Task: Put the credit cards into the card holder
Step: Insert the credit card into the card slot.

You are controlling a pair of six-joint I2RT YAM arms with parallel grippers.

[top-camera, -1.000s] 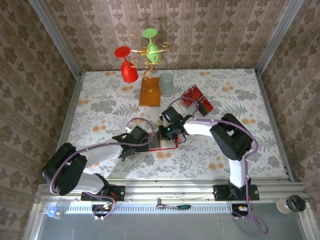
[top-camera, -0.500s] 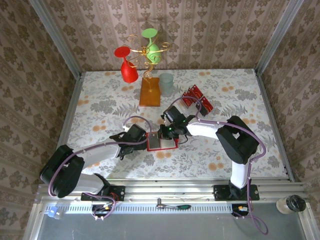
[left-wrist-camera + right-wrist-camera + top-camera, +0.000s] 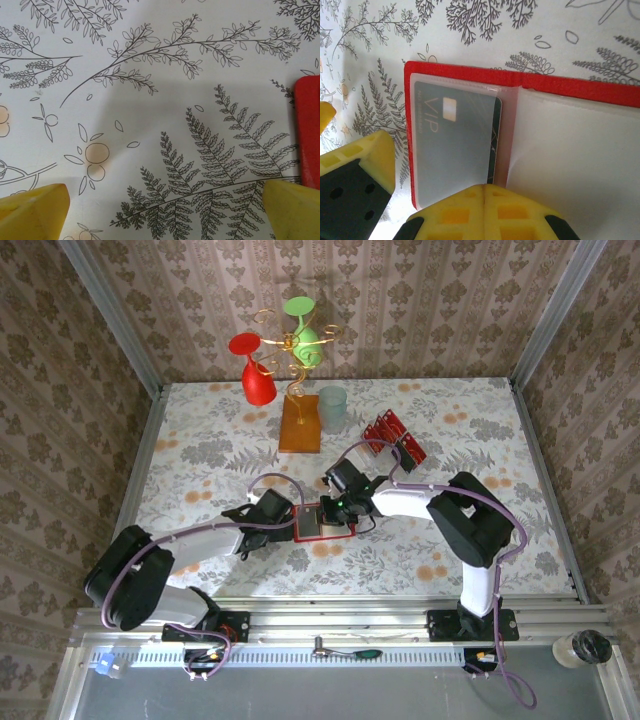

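The right tool (image 3: 485,200) has its yellow fingertips pressed together, with nothing seen between them. The tips sit at the open edge of the card holder's left pocket. The left tool (image 3: 162,210) is spread wide and low over the bench (image 3: 200,440), and one fingertip (image 3: 292,207) is just beside the card holder's red border. In the top view both tools meet near the middle of the bench's near edge, the left one (image 3: 283,512) on the holder's left side and the right one (image 3: 338,508) over it.

At the middle of the far edge stands a gold wire stand on an orange-brown base (image 3: 300,423). It carries a red glass (image 3: 255,375) and a green glass (image 3: 300,320), and a pale green cup (image 3: 332,408) is just beside the base.

The card holder (image 3: 520,80) lies open and flat, showing its pale pockets inside a red rim. The loose credit cards (image 3: 393,440), red and dark, cluster to the right of the cup, well apart from the holder. A card marked VIP (image 3: 455,140) sits inside the left pocket behind its clear film.
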